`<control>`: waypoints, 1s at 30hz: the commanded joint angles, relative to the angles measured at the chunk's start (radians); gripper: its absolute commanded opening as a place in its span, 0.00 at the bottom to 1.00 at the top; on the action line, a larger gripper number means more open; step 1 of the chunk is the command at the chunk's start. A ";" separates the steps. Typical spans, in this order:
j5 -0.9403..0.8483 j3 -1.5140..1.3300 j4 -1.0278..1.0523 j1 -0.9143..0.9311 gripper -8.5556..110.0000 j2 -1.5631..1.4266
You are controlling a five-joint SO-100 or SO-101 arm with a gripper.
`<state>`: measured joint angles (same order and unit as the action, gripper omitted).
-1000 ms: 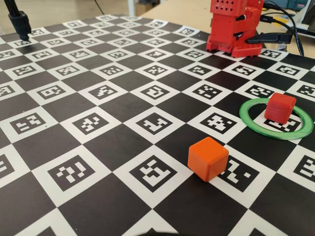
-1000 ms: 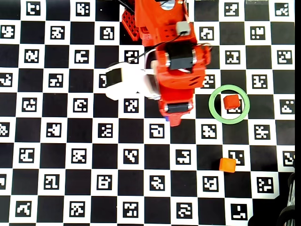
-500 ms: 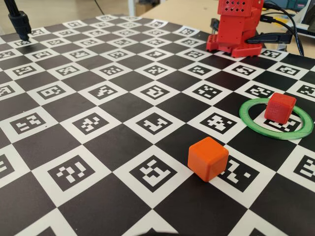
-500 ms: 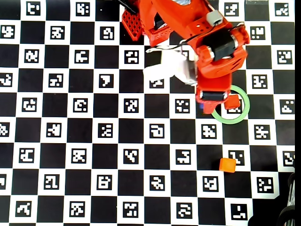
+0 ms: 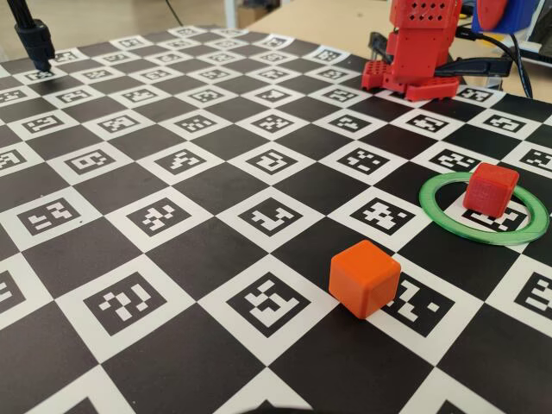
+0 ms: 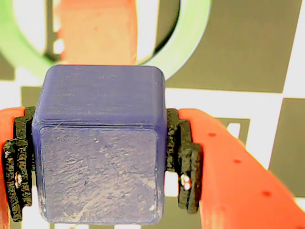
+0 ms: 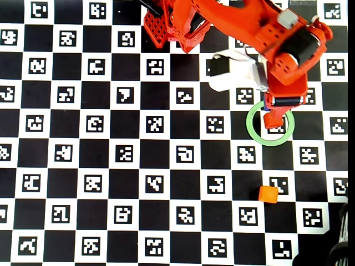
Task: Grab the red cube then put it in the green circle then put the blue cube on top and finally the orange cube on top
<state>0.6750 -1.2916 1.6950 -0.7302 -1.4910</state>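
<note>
Orange cube (image 5: 365, 279) sits closest on the checkered board (image 5: 172, 216), alone. Up at two o'clock, red cube (image 5: 490, 189) rests inside the green circle (image 5: 440, 210). Gripper (image 6: 100, 167) clamps the blue cube (image 6: 100, 152) above them.

red cube (image 6: 95, 33) blurred and half hidden behind the blue cube (image 6: 100, 157), green circle (image 6: 190, 43) cut off in wrist view

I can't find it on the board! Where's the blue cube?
In the wrist view the blue cube is clamped between the tool's pads, hanging above the red cube inside the green circle, at the overhead view's right.
</note>
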 commanded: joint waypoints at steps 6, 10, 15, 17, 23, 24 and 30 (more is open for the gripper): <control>-0.021 0.038 -0.101 -0.003 0.13 0.049; -0.017 0.025 -0.135 -0.002 0.13 0.061; 0.000 0.009 -0.163 -0.014 0.13 0.081; 0.003 -0.006 -0.181 -0.025 0.13 0.083; 0.008 -0.051 -0.224 -0.051 0.13 0.092; 0.008 -0.058 -0.233 -0.052 0.12 0.092; 0.003 -0.077 -0.265 -0.063 0.12 0.100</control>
<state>0.6750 -1.3806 1.4435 -0.7823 -1.3775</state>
